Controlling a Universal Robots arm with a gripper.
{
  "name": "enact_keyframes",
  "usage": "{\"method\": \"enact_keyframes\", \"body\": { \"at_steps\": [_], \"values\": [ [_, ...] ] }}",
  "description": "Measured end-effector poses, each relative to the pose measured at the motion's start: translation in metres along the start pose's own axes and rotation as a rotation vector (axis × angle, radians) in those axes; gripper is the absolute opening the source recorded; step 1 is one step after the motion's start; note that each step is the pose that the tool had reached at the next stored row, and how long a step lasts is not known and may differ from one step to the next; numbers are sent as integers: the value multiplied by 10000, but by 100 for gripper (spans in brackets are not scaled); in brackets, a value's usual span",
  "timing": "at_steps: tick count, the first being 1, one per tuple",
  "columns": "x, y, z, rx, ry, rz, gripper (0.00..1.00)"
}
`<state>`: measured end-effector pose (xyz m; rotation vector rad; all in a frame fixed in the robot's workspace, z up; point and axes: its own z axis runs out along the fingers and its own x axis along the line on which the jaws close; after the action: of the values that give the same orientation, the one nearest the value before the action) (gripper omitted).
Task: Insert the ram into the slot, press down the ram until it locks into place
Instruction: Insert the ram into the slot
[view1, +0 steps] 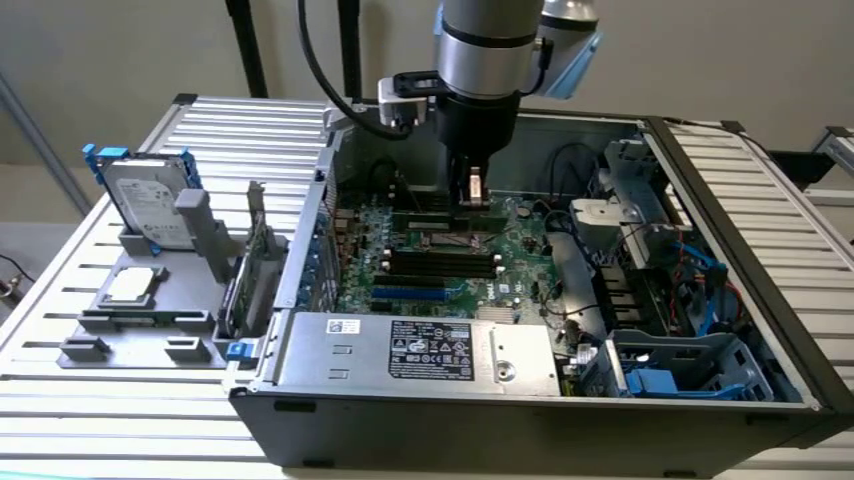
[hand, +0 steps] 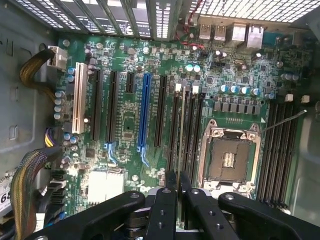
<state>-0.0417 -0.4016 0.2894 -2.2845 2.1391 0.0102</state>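
**Things You Can't See Well**

In the exterior view the arm (view1: 478, 50) is cut off at 12 o'clock. The table (view1: 134, 430) is cut off at 6 and 9 o'clock. The words on the label (view1: 430, 350) are too small to read. The gripper (view1: 470, 198) hides a bit of the board (view1: 521, 235) behind it. In the wrist view the ram (hand: 182, 125) shows just its thin edge, so its flat sides are hidden. It hides part of a slot (hand: 189, 135), and I can't tell if they touch.

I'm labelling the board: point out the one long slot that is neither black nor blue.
The white slot, at the end of the row beside the yellow cable bundle. Its neighbours are black slots, plus one blue slot.
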Motion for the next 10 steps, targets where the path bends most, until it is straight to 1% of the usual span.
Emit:
{"method": "enact_keyframes", "body": {
  "at_steps": [10],
  "values": [
    [2,1,181,-3,42,0,13]
  ]
}}
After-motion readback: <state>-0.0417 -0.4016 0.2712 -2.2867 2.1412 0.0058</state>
